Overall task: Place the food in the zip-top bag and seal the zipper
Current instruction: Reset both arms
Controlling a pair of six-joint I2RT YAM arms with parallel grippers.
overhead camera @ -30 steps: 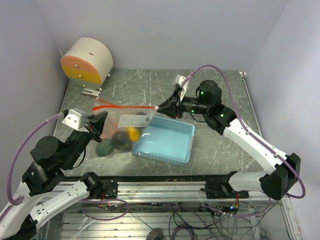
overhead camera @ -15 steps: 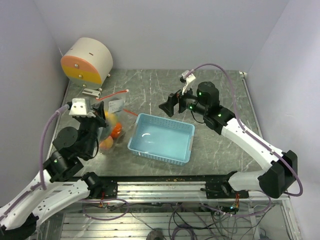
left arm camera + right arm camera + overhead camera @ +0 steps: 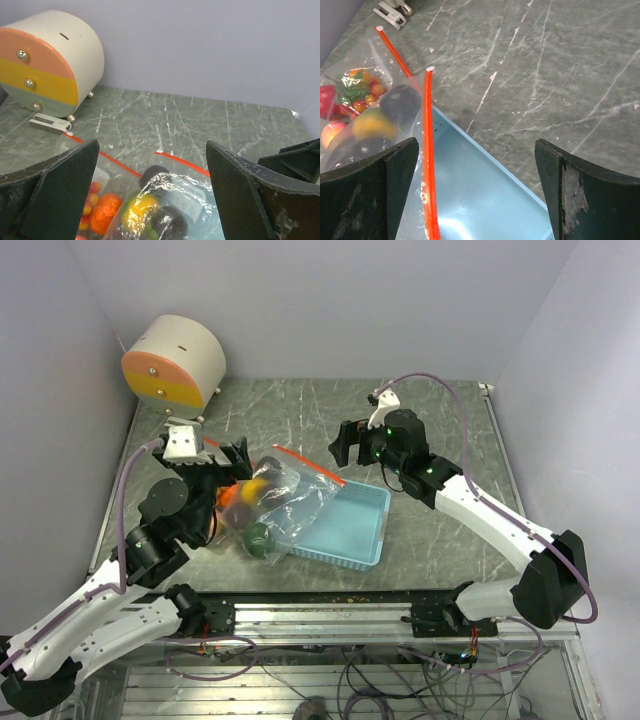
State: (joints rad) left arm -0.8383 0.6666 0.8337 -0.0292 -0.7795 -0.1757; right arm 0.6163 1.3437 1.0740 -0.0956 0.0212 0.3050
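Note:
The clear zip-top bag (image 3: 290, 502) lies slumped on the table, its right side draped over the basket's left rim. The food is inside it: a yellow-orange piece (image 3: 258, 488), a green one (image 3: 259, 538) and a dark purple one (image 3: 154, 175); an orange one (image 3: 102, 212) is in a second bag, behind and to the left. The red zipper (image 3: 427, 160) runs along the bag's top; I cannot tell whether it is pressed together. My left gripper (image 3: 218, 460) hovers open just behind the bag's left end, touching nothing. My right gripper (image 3: 350, 443) stands open above the basket's far corner, apart from the zipper.
The light blue basket (image 3: 355, 530) sits at centre front and holds only the bag's edge. A round cream drum with pink and yellow bands (image 3: 175, 362) stands at the back left, with a small white clip (image 3: 49, 122) before it.
Both grippers opened and let go of the bag. It dropped from being stretched between them onto the table and the basket's rim. The left arm swung toward the back; the right pulled back.

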